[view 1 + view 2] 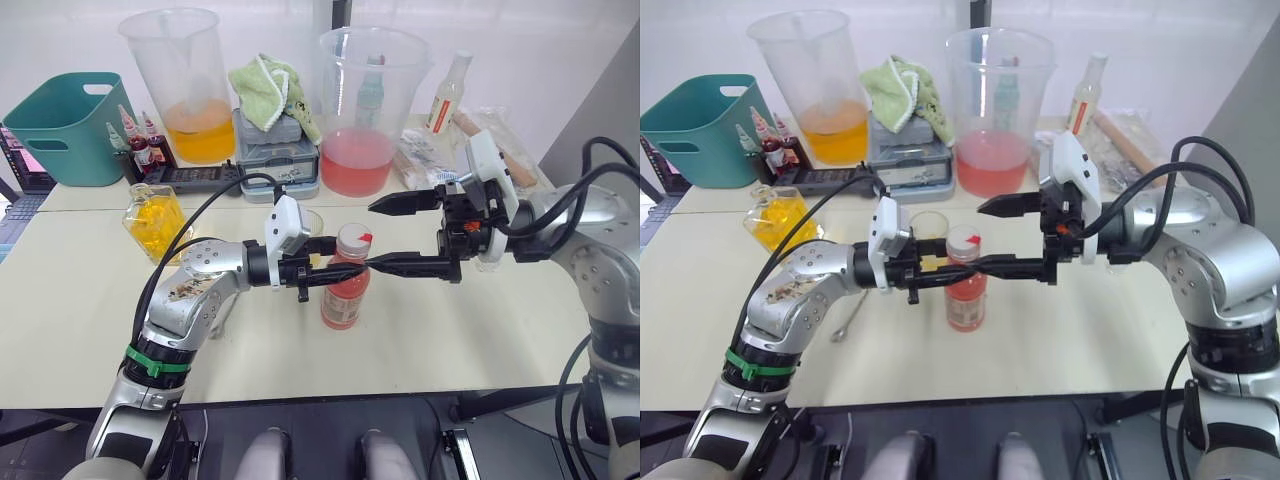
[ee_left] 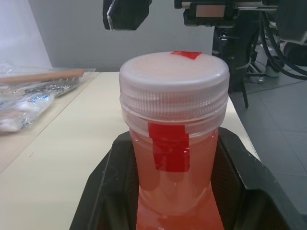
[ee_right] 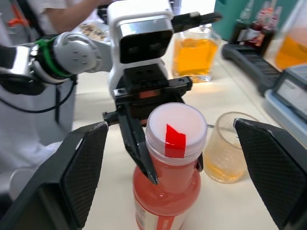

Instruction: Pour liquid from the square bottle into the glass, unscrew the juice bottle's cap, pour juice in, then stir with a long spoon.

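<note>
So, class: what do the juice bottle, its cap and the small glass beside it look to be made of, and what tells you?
The juice bottle looks like thin clear plastic: smooth, see-through, pink-red liquid showing inside. Its cap seems matte white plastic, with ribbed sides and a red tape strip. The glass appears to be clear glass, its rim catching light, though clear plastic can't be excluded.

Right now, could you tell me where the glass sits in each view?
Left eye: the glass peeks out behind the left claw.
Right eye: glass left of the juice bottle.
Right wrist: glass beside the bottle.
Shared landmark: the cap.
</note>
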Available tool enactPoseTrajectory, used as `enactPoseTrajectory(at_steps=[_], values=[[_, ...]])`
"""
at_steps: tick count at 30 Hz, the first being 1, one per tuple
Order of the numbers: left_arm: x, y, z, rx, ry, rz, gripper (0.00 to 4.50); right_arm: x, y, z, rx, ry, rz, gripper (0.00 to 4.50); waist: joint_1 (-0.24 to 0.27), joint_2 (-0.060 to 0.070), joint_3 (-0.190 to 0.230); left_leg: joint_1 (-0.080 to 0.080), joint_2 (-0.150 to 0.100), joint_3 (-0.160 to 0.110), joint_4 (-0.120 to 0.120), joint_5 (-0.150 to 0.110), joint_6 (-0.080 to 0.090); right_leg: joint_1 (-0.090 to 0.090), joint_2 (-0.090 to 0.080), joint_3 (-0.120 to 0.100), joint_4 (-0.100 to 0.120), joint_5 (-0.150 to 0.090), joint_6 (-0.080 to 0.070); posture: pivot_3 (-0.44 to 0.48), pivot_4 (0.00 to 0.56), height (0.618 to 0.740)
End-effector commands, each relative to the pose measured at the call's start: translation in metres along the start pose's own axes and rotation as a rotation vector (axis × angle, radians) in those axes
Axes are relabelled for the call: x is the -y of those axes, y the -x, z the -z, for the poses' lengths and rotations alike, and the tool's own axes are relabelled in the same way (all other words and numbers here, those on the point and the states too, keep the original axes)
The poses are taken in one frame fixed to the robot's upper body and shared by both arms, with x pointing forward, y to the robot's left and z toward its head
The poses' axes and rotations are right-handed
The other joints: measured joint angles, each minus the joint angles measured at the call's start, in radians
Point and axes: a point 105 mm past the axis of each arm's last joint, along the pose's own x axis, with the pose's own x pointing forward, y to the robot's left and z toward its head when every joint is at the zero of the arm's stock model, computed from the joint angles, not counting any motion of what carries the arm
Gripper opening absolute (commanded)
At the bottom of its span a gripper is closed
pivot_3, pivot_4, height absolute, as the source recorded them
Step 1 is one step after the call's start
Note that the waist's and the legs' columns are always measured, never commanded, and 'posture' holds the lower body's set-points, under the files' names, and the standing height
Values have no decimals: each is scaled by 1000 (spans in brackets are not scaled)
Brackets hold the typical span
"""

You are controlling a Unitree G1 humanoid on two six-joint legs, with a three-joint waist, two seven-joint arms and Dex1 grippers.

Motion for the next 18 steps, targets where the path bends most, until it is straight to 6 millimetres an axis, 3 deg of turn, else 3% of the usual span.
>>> enactPoseTrajectory(at_steps=[1, 17, 18], values=[[1, -2, 9, -33, 21, 20, 1487, -3, 2, -11, 38, 9, 92, 4452, 0, 0, 0, 0, 0, 0, 0, 0, 0, 0, 0, 0, 0, 0, 0, 0, 150, 740], [-3, -5, 9, -30, 8, 30, 1487, -2, -16, 9, 10, -71, 171, 4452, 1, 0, 0, 0, 0, 0, 1, 0, 0, 1, 0, 0, 0, 0, 0, 0, 150, 740], [-3, -5, 8, -30, 7, 29, 1487, -2, -17, 8, 16, -72, 166, 4216, 1, 0, 0, 0, 0, 0, 1, 0, 0, 1, 0, 0, 0, 0, 0, 0, 150, 740]])
